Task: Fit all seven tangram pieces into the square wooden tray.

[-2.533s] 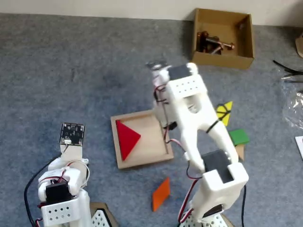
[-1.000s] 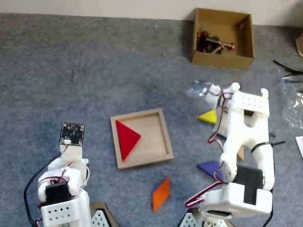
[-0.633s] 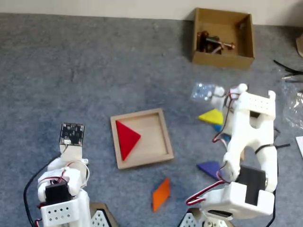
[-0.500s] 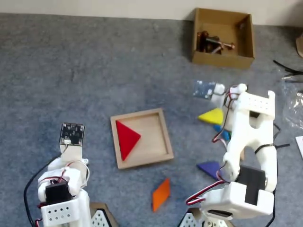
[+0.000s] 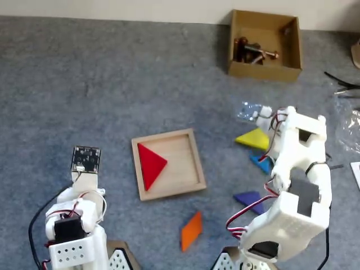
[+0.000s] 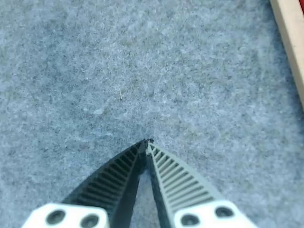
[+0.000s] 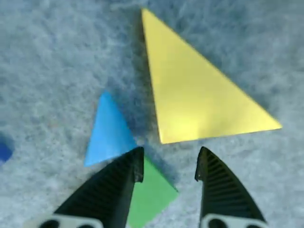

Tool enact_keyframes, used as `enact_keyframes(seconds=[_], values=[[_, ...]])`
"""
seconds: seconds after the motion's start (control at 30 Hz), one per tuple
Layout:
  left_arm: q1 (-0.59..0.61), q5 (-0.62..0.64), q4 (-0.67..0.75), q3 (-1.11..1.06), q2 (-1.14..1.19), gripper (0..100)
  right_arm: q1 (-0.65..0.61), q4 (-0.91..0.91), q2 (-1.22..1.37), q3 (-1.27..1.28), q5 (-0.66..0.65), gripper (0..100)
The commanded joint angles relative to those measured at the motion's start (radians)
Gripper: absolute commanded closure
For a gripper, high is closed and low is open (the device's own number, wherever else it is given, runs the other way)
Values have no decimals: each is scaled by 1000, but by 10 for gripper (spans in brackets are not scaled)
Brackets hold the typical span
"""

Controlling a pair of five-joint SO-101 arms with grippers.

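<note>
Grey carpet (image 5: 84,73): right gripper (image 7: 170,156), jaws parted, hangs at yellow wooden triangle (image 7: 190,102); left gripper (image 6: 147,142) closed, empty. Pick-up step; next likely: pinch, carry to square wooden tray (image 5: 163,135).

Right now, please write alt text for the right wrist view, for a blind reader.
The open right tool hangs above grey carpet, just short of a yellow triangle; a light blue triangle and a green piece lie beside it.

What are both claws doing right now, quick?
Left claw: closed, holding nothing.
Right claw: open, empty, near the flat yellow triangle piece.
</note>
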State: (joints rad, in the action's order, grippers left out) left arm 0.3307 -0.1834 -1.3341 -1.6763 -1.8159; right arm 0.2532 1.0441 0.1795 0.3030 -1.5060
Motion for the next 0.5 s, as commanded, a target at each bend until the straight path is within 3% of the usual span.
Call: enact_keyframes(seconds=[0.0, 0.37, 0.47], values=[[18, 5, -2, -19, -5, 995, 38, -12, -13, -15, -8, 821], [18, 5, -2, -19, -5, 995, -39, -12, -10, -4, -3, 821], [18, 5, -2, -19, -5, 995, -90, -15, -10, 2, 64, 821]])
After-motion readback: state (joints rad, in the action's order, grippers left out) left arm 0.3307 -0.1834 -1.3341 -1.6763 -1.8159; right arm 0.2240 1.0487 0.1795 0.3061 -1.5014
